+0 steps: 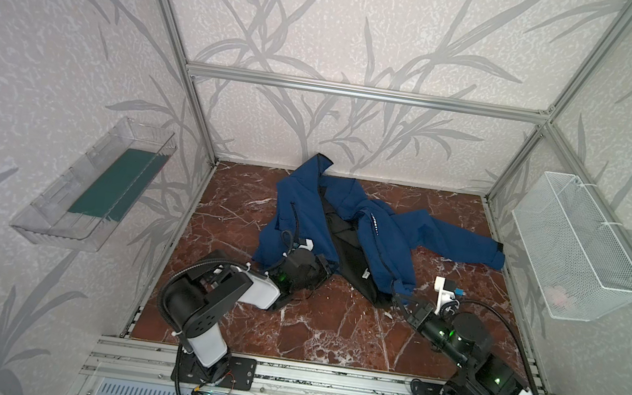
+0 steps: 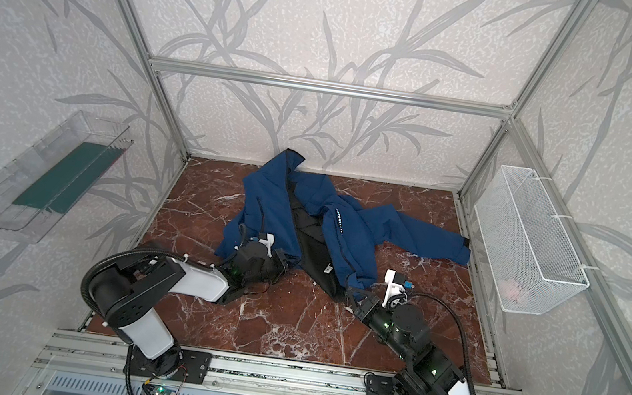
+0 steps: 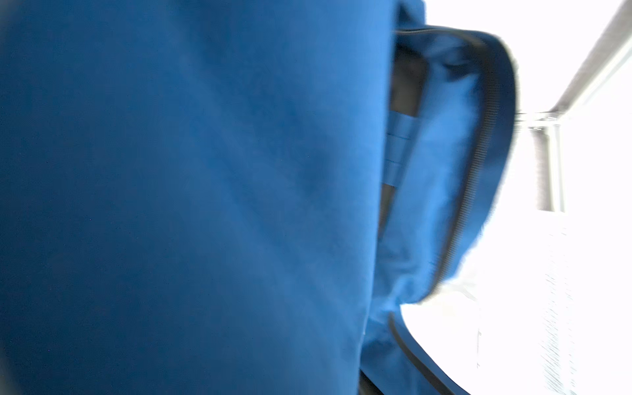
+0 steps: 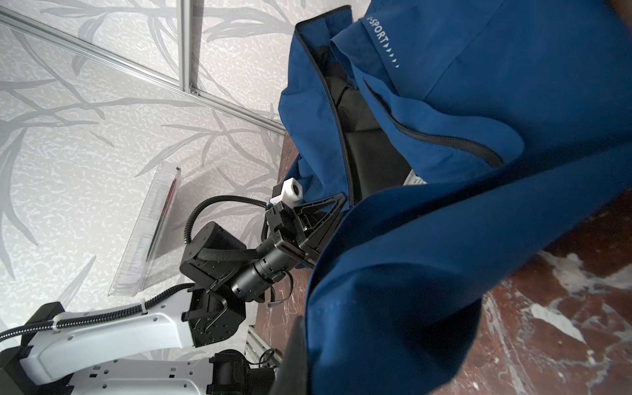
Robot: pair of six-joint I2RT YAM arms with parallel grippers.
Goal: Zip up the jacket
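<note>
Top views both show you 1 jacket (image 1: 380,237) (image 2: 346,236), navy. It lies open on the red-brown marble table (image 1: 329,326), toward the back & a bit right of centre, w/ its collar end leaning up the back wall.

The front is undone: 2 panels spread apart, w/ 1 strip of black lining (image 1: 345,249) bare btwn them. You get 2 dark zip lines (image 4: 338,130), 1 per panel, well apart. 1 sleeve (image 1: 454,243) is in sight, stretched to the right, its cuff (image 1: 500,247) near the table's right edge. There's 1 line of white "SPORT" lettering (image 4: 379,34) & 1 small white label (image 1: 365,273) on the lining.

You have 2 arms, 2 pincers:
- **Left gripper** (image 1: 331,270) (image 4: 342,197): at the lower corner of the panel on the left of the top views, fingers pressed together on the hem by the zip edge. Left wrist view is nearly all blue cloth, close & blurred.
- **Right gripper** (image 1: 397,296) (image 2: 351,296): at the lower corner of the other panel, also clamped on the hem. The cloth drapes across the right wrist view.

On the walls you have 1 clear tray (image 1: 98,184) on the left & 1 white wire basket (image 1: 575,252) on the right. Sth pale pink sits inside the basket; can't tell what.
</note>
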